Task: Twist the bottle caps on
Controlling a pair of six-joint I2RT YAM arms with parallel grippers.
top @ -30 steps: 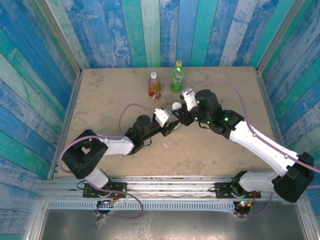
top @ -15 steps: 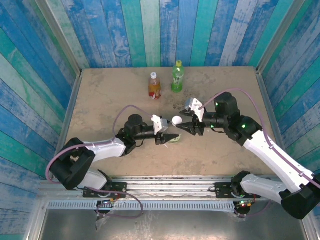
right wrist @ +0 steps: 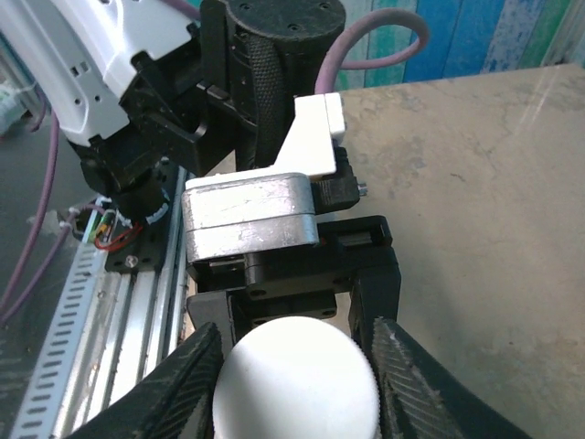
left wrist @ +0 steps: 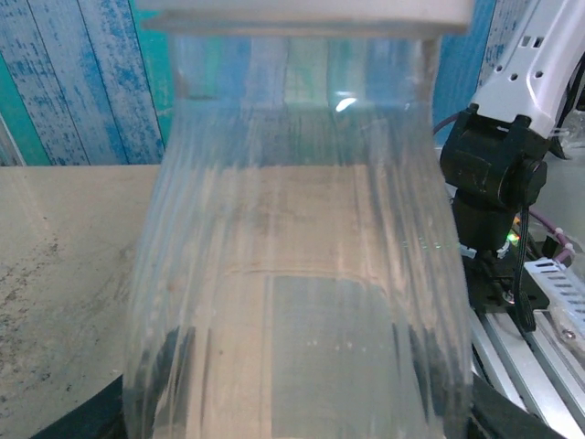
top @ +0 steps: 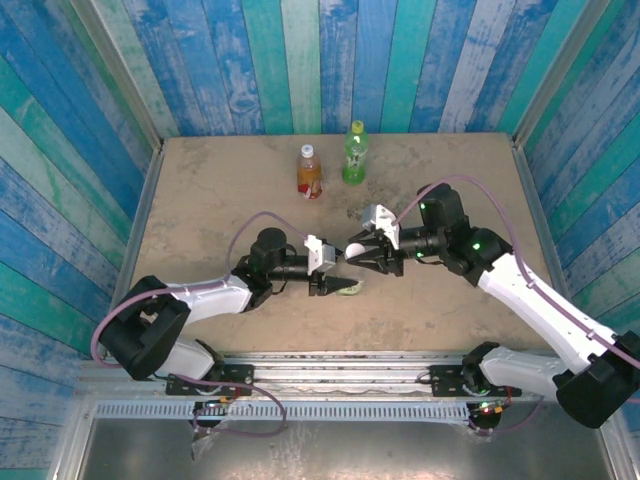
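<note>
Though its base is cropped, clear bottle (left wrist: 292,274) pinched in left pincer (top: 338,284), white cap (right wrist: 294,366) in right pincer (right wrist: 295,407).

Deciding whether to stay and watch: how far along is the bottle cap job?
Not done yet: the amber bottle and the green bottle stand capped at the far side of the table. In hand: the left gripper holds the clear bottle, and the right gripper pinches the white cap sitting on its neck. Left: screwing that last cap tight.
</note>
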